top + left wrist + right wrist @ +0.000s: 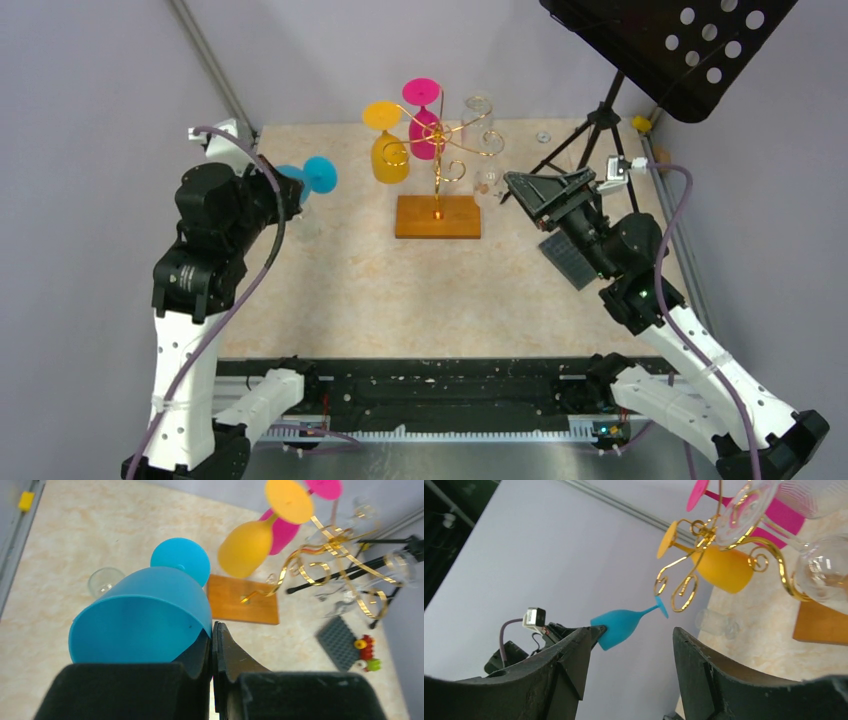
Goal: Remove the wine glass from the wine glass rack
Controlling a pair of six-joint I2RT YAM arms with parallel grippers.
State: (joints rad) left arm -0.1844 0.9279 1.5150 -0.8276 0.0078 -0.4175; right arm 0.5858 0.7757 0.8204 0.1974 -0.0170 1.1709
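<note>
Jaws of the left gripper are clamped on the bowl wall of the blue wine glass, off the wine glass rack, left of it above the bench; right gripper jaws stand apart, empty, near the rack

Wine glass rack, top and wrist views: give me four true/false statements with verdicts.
1. The blue wine glass hangs on the wine glass rack. False: the left hand holds it, clear of the rack.
2. The right hand is open and empty. True.
3. The yellow glass hangs on the rack. True.
4. The rack's base is black. False: it is orange-brown wood.
</note>
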